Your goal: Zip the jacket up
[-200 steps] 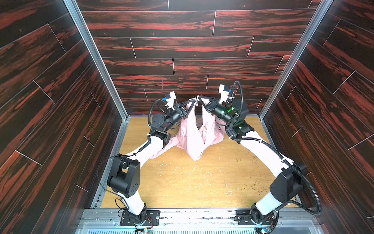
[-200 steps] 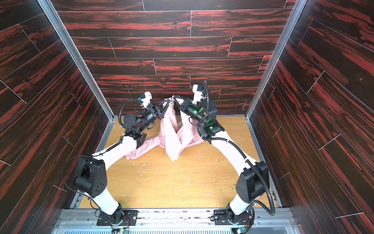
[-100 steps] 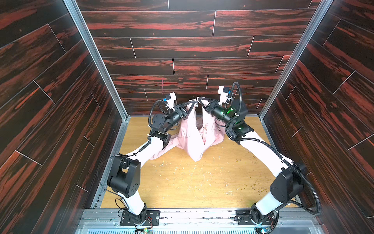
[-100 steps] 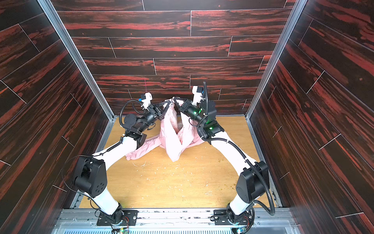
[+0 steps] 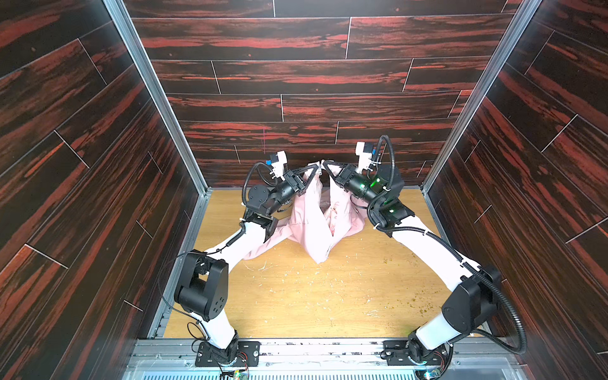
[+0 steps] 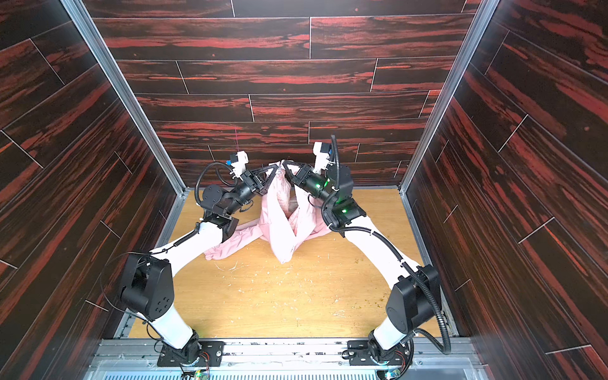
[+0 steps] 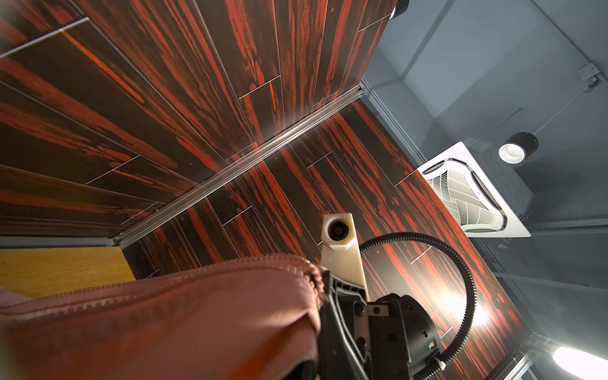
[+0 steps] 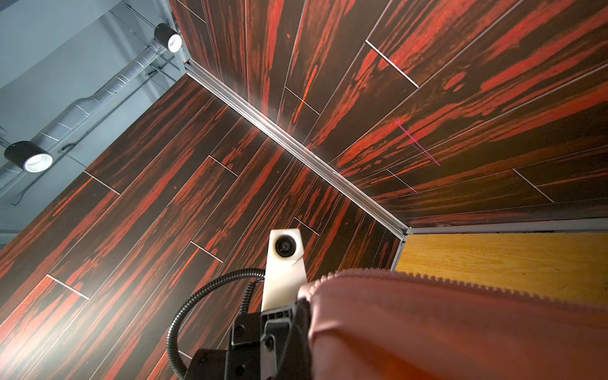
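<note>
We log a wooden table (image 5: 312, 296); on it, by the back wall (image 5: 296, 108), the pink jacket (image 5: 309, 223) hangs front-open, hem and one sleeve resting on the wood. Left gripper (image 5: 315, 168) and right gripper (image 5: 324, 164) each pinch its raised top edge, tips nearly meeting. Zipper teeth (image 8: 493, 289) run along the held edge.

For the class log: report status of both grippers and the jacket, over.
Left gripper and right gripper shut on jacket edges, held high. Jacket hangs open, unzipped, lower end on table. Nothing in the way.
</note>
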Action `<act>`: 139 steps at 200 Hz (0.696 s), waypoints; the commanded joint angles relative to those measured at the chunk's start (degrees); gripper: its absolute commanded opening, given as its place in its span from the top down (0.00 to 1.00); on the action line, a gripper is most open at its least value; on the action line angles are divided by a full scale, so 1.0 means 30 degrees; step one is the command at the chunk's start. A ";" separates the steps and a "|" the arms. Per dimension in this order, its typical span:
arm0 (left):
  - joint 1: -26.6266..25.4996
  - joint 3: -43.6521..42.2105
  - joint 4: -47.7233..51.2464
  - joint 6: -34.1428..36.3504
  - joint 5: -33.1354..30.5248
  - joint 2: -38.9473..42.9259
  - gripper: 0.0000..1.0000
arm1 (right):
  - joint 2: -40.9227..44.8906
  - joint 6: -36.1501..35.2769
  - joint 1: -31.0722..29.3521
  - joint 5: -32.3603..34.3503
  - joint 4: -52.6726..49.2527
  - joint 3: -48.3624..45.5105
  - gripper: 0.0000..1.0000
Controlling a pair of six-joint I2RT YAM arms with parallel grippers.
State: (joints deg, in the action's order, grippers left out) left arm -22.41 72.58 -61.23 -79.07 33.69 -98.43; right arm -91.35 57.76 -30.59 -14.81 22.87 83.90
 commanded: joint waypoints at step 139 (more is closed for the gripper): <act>-0.0028 -0.0559 -0.0558 0.0341 -0.0197 0.1360 1.00 | 0.1504 -0.0065 -0.0200 -0.0528 -0.0183 -0.0894 1.00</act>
State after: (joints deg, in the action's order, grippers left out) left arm -22.44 71.13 -60.71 -78.56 33.65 -97.76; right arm -90.24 57.04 -30.59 -15.00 21.82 81.87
